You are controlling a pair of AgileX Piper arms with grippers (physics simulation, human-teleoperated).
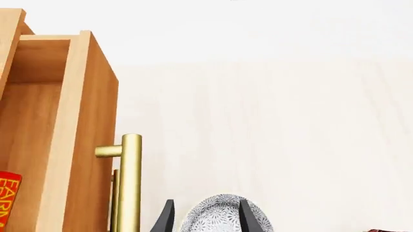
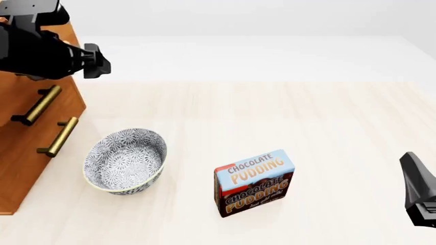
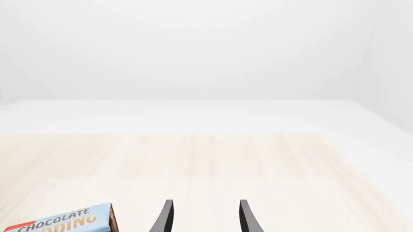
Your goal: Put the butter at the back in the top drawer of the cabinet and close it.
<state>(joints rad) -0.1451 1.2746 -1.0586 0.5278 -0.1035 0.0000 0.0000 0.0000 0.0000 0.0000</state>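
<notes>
The top drawer (image 1: 71, 121) of the cabinet (image 2: 27, 153) stands pulled open in the left wrist view, its brass bar handle (image 1: 131, 183) close beside my left gripper (image 1: 205, 205). A red box corner with orange lettering, the butter (image 1: 7, 200), lies inside that drawer, mostly cut off by the frame edge. My left gripper is open and empty, just outside the drawer front. In the front view the left arm (image 2: 48, 48) hides the top drawer. My right gripper (image 3: 204, 208) is open and empty, low at the table's right side (image 2: 417, 186).
A patterned grey-white bowl (image 2: 126, 159) sits in front of the cabinet, below the left gripper (image 1: 223, 215). The chocolate pudding box (image 2: 254, 182) stands mid-table, its corner showing in the right wrist view (image 3: 61, 222). Two lower drawer handles (image 2: 41, 104) (image 2: 60, 136) show on the cabinet front.
</notes>
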